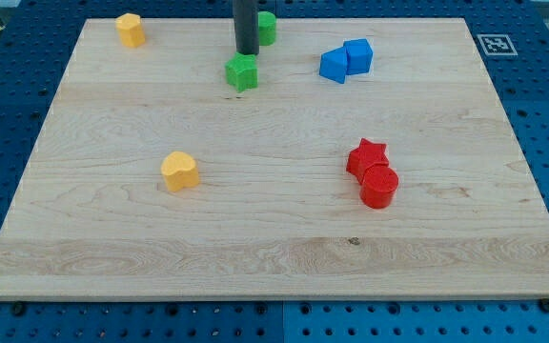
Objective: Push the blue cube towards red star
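The blue cube (358, 54) sits near the view's top, right of centre, touching a second blue block (333, 66) on its left. The red star (366, 156) lies at the view's right of centre, well below the blue cube, with a red cylinder (379, 186) touching its lower right. My tip (247, 52) stands at the view's top centre, just above a green star-like block (242, 72) and well to the left of the blue cube.
A green block (267, 28) sits just right of the rod, partly hidden by it. A yellow block (131, 30) is at the top left. A yellow heart (179, 171) lies left of centre. The wooden board (274, 248) rests on a blue pegboard.
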Motion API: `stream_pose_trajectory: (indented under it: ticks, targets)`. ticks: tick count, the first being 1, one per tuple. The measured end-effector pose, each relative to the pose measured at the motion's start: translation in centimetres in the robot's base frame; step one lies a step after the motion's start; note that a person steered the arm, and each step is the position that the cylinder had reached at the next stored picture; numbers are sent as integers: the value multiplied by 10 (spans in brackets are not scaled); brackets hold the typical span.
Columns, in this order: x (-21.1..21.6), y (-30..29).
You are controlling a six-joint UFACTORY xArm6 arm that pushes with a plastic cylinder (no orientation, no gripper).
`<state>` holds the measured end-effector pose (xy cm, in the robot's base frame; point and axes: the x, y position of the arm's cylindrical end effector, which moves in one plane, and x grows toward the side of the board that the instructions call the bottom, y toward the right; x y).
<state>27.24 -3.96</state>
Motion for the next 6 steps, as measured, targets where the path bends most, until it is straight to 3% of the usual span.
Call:
stream_pose_trajectory:
  ticks: [6]
  targets:
    - [8, 163]
